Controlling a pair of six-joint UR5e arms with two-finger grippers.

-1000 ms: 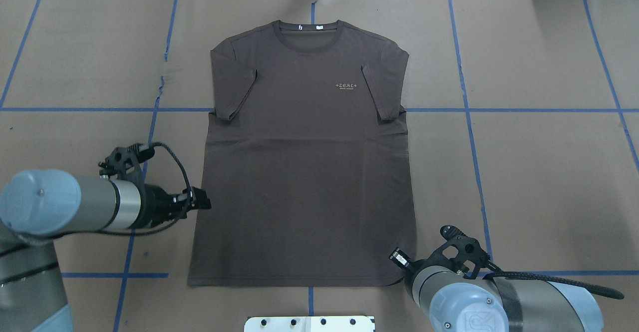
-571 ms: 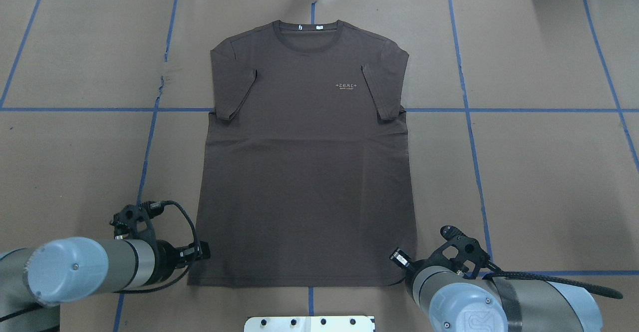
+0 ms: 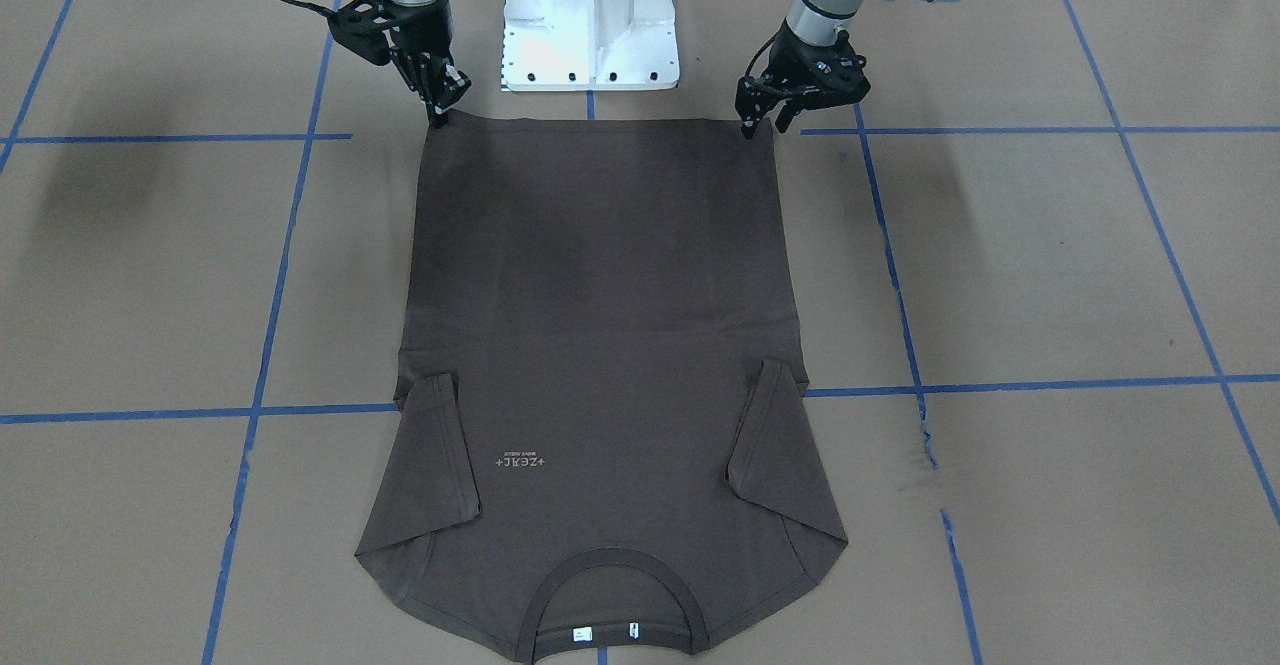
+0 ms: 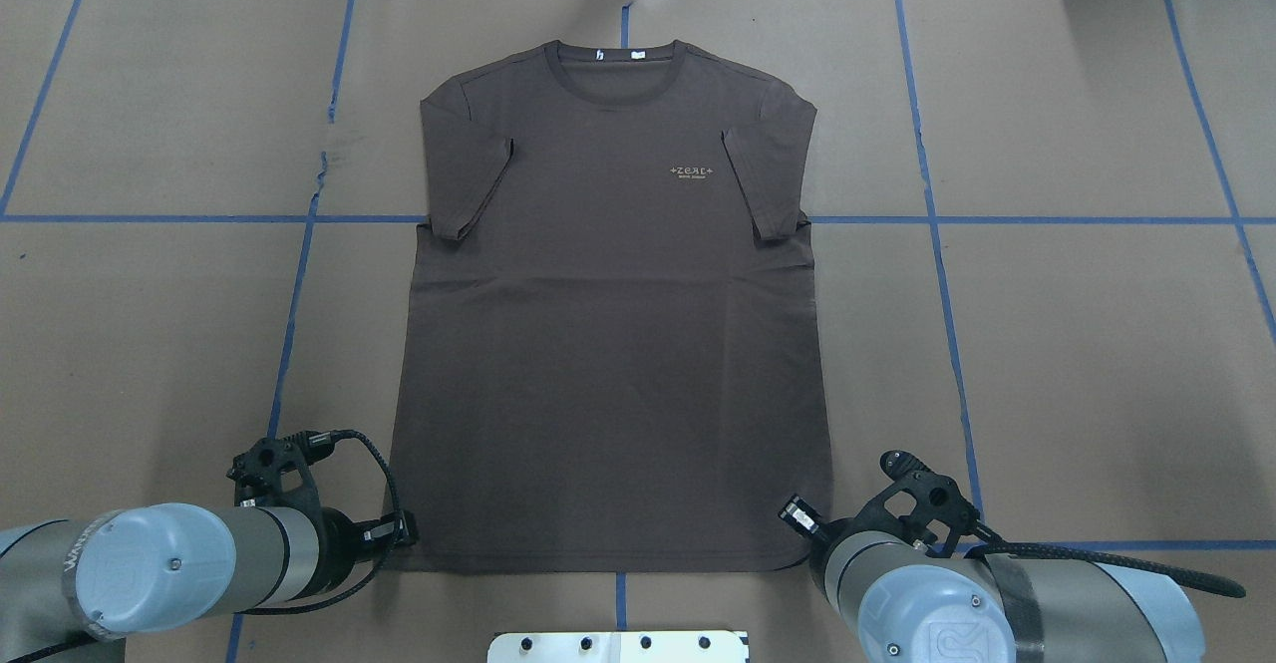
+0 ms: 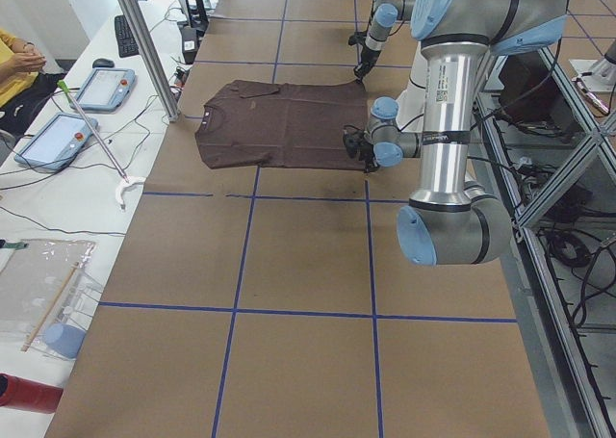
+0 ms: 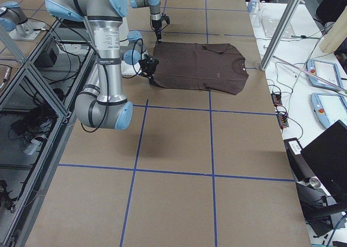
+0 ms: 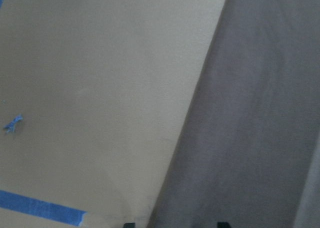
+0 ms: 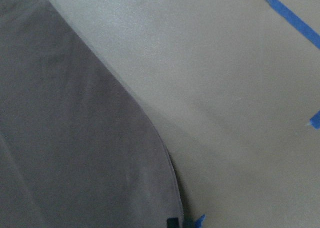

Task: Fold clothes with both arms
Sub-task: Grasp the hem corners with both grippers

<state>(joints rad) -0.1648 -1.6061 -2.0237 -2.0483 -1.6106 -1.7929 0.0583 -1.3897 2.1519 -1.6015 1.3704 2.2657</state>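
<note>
The dark brown T-shirt [image 4: 608, 344] lies flat and face up on the brown paper, collar at the far side, both sleeves folded inward. My left gripper [image 4: 404, 533] is open at the near left hem corner. In the left wrist view the shirt's edge [image 7: 260, 138] runs between the two fingertips. In the front view the left gripper [image 3: 762, 128] stands at that corner. My right gripper [image 4: 797, 523] is shut on the near right hem corner, and the cloth edge [image 8: 75, 138] curves up to its tip. The front view shows the right gripper [image 3: 440, 115] too.
The white pedestal base [image 3: 590, 15] stands just behind the hem, between the arms. Blue tape lines [image 4: 937, 244] cross the paper. Tablets and cables [image 5: 96, 87] lie beyond the far table edge, with a metal post [image 5: 144, 43] near the collar side.
My left arm has moved back toward the robot along the shirt's left edge, from mid-body to the hem corner. The right arm and the shirt have not moved.
</note>
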